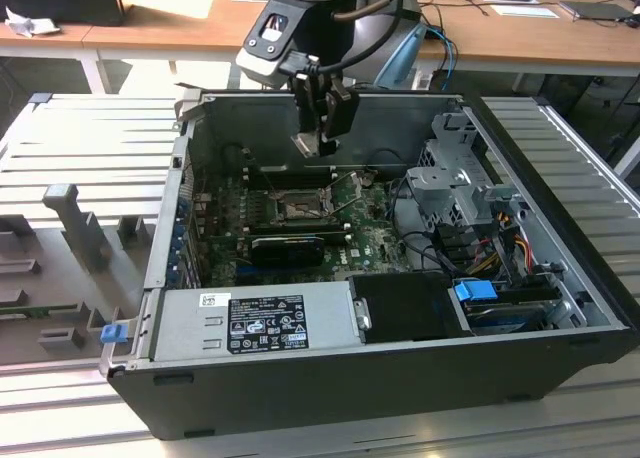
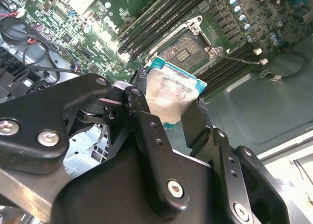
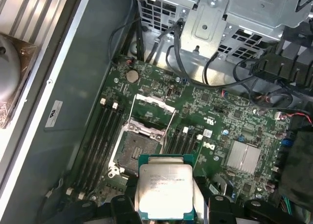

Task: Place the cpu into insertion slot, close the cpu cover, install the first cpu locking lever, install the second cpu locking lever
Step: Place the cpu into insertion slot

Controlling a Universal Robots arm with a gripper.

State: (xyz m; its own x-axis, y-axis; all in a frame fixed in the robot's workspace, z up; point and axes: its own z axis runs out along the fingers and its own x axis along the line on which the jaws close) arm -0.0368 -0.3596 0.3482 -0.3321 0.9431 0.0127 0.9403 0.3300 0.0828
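Hanging above the motherboard (image 3: 220, 116), the cpu (image 3: 165, 187) is pinched by two opposite edges btw the black fingers (image 2: 146, 131) of the hand (image 3: 166, 210). Its pale metal face is turned toward the first wrist view. In the second wrist view the cpu (image 2: 171, 94) is seen tilted, w/ a teal edge showing. It is held clear of the board and is not seated.

The insertion slot (image 3: 134, 148) lies bare near the chip, its dark contact field exposed. It is also seen in the second wrist view (image 2: 183, 48) and the exterior view (image 1: 297, 210). The cpu cover (image 3: 154, 104) is swung open at one end of the slot. Whether the locking levers are free can't be told.

Long black memory slots (image 3: 105, 136) are set on both sides of the slot. A silver finned heatsink (image 3: 243, 157) and a round coin battery (image 3: 132, 76) are mounted elsewhere on the board. A perforated metal drive cage (image 3: 220, 18) w/ black cables is fixed past the board.

In the exterior view the hand (image 1: 318, 143) is lowered into the open computer case (image 1: 300, 383), toward the back wall. The power supply (image 1: 255, 323) is mounted along the near wall. The case is laid on a grey ribbed counter (image 1: 80, 138).
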